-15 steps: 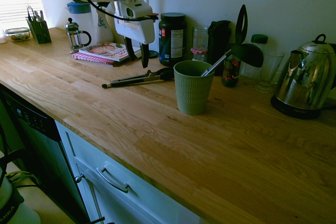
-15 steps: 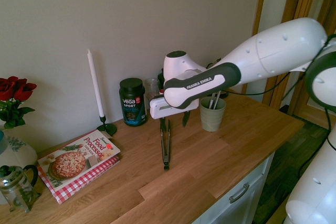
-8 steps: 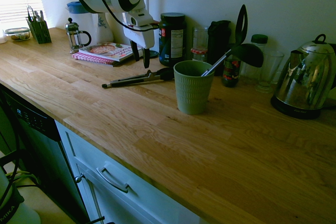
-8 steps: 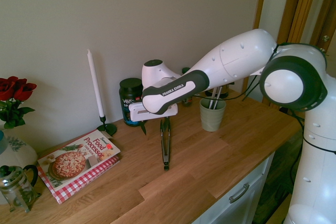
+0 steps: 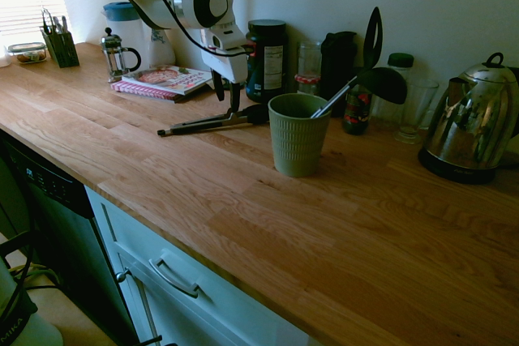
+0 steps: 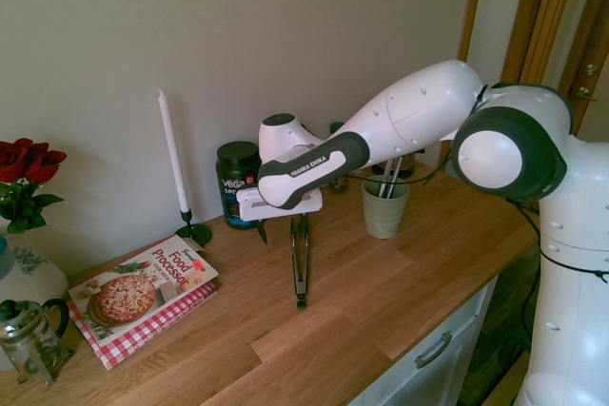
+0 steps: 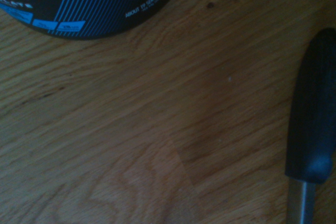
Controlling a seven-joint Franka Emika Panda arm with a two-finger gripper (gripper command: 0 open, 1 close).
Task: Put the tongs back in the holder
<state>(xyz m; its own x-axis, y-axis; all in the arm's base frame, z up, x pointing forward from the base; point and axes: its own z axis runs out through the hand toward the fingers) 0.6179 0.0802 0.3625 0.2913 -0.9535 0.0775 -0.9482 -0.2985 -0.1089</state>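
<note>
In the first exterior view, your tool point(image 5: 227, 100) is hovering wide open and empty above the tongs point(image 5: 212, 123), which are lying beside the green cup point(image 5: 298, 137). In the second exterior view, the tongs are lying on the surface point(image 6: 381, 282) near the cup; in the wrist view, one black handle point(image 7: 312, 108) is showing.

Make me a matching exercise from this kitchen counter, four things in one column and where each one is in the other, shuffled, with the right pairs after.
Things
1. Tongs
2. Ladle
3. White candle
4. Cookbook

Places
A. Upright in a dark candlestick
B. Lying on the counter
C. On top of something red-and-white checked
D. Leaning in the green ribbed cup

Right pairs: 1-B, 2-D, 3-A, 4-C
</note>
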